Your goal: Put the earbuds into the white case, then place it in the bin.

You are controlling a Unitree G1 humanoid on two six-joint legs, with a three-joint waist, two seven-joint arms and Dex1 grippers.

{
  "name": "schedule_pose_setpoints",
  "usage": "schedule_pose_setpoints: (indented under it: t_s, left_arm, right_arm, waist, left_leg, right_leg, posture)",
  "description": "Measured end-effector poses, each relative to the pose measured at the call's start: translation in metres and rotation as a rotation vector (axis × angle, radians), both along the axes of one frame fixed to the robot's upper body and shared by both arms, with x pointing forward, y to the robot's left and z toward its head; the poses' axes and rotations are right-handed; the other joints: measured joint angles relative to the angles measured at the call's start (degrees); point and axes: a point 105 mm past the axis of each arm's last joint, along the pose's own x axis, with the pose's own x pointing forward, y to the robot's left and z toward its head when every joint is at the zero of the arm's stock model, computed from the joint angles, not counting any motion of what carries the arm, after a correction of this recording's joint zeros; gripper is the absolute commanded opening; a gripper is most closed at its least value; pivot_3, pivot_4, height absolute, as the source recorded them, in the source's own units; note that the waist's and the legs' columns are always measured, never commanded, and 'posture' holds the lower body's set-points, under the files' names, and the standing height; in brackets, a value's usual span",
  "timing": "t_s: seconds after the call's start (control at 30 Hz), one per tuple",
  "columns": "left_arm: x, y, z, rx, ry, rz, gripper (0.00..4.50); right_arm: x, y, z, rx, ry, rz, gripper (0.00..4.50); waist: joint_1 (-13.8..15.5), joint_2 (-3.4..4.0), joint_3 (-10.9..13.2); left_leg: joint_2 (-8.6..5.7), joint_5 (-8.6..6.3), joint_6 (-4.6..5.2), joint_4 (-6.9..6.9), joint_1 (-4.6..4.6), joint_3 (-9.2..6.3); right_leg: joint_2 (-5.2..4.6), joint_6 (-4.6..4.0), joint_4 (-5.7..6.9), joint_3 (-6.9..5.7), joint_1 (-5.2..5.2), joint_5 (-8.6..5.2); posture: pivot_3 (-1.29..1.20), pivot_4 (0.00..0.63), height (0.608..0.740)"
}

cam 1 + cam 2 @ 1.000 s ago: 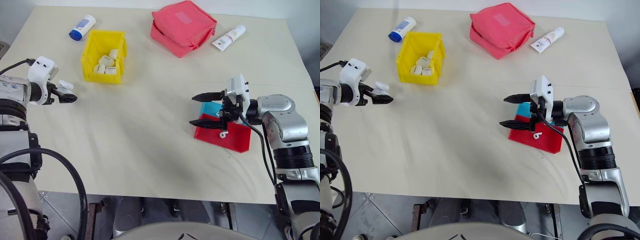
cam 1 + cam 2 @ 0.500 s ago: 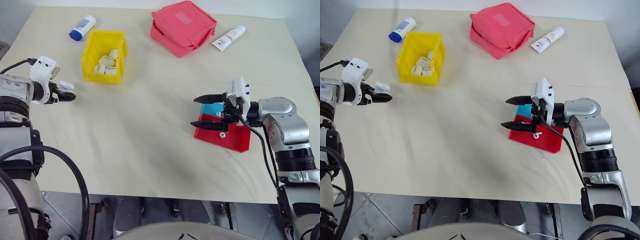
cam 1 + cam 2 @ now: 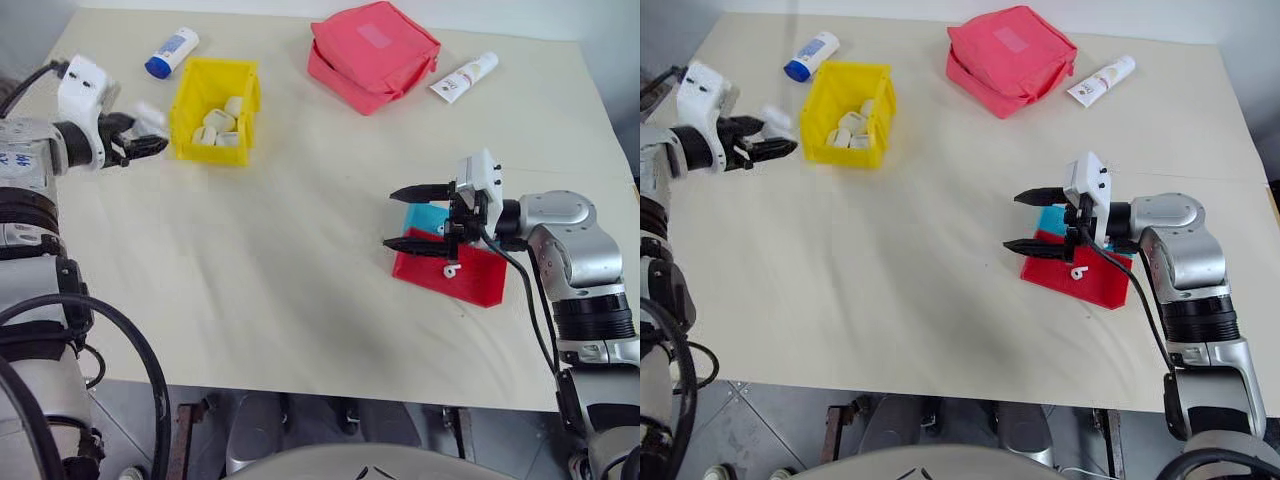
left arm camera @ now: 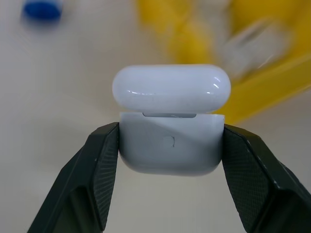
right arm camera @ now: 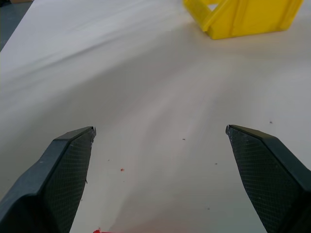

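The left tool (image 4: 170, 160) pinches the white case (image 4: 171, 121), lid ajar, just beside the yellow bin (image 3: 213, 97); the right tool (image 3: 412, 217) hangs spread over the red tray (image 3: 470, 275); the case has just been picked up; next, carry the case towards the table's middle, still held, to put the earbuds in.

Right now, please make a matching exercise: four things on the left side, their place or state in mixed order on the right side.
1. white case
2. right claw
3. yellow bin
4. red pouch

a. open, over the red tray
b. at the table's far edge
c. holds several white items
d. gripped by the left claw

Pairs: 1-d, 2-a, 3-c, 4-b
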Motion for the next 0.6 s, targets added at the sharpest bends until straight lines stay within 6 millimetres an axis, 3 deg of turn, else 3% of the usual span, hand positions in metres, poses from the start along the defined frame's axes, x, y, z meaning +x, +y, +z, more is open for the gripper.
schedule_pose_setpoints:
  t_s: [0.1, 0.17, 0.23, 0.37, 0.6]
  left_arm:
    - [-0.021, -0.019, -0.021, -0.018, 0.027, -0.197, 2.79]
    - [-0.034, -0.043, -0.025, -0.072, -0.032, -0.336, 2.79]
    - [-0.042, -0.070, -0.011, -0.147, -0.153, -0.451, 2.79]
    - [-0.060, -0.105, 0.015, -0.209, -0.376, -0.609, 2.79]
    - [-0.071, -0.162, -0.018, -0.327, -0.383, -0.681, 2.79]
  right_arm:
    - [0.001, -0.001, 0.000, 0.000, 0.003, -0.008, 4.50]
    - [0.002, -0.003, 0.001, -0.002, 0.001, -0.014, 4.50]
    - [0.002, -0.003, 0.001, -0.002, -0.003, -0.016, 4.50]
    - [0.002, -0.003, 0.001, -0.002, -0.004, -0.019, 4.50]
    - [-0.003, -0.014, -0.004, -0.025, 0.002, -0.057, 4.50]
  waist:
    - [-0.37, 0.00, 0.00]
    - [-0.38, 0.00, 0.00]
    - [0.07, -0.01, 0.01]
    - [0.59, -0.01, 0.00]
    - [0.74, -0.01, 0.01]
  left_leg:
    - [0.04, 0.00, 0.00, 0.01, -0.01, -0.02]
    - [0.05, 0.00, 0.00, 0.06, -0.03, -0.11]
    - [0.05, 0.00, 0.00, 0.15, -0.06, -0.18]
    - [-0.01, -0.03, 0.05, 0.17, -0.04, -0.17]
    - [0.00, -0.04, 0.07, 0.18, -0.03, -0.21]
  right_leg:
    - [0.01, -0.01, 0.01, -0.02, 0.00, 0.00]
    - [0.00, -0.01, 0.03, -0.02, 0.03, 0.01]
    - [0.00, -0.02, 0.00, -0.03, 0.09, 0.01]
    - [-0.01, -0.02, -0.06, -0.02, 0.19, 0.01]
    - [0.03, -0.02, -0.17, -0.03, 0.31, 0.01]
  posture:
    - [0.00, 0.150, 0.740]
    - [0.00, 0.150, 0.740]
    - [0.00, 0.150, 0.740]
    - [0.00, 0.150, 0.740]
    - [0.00, 0.150, 0.740]
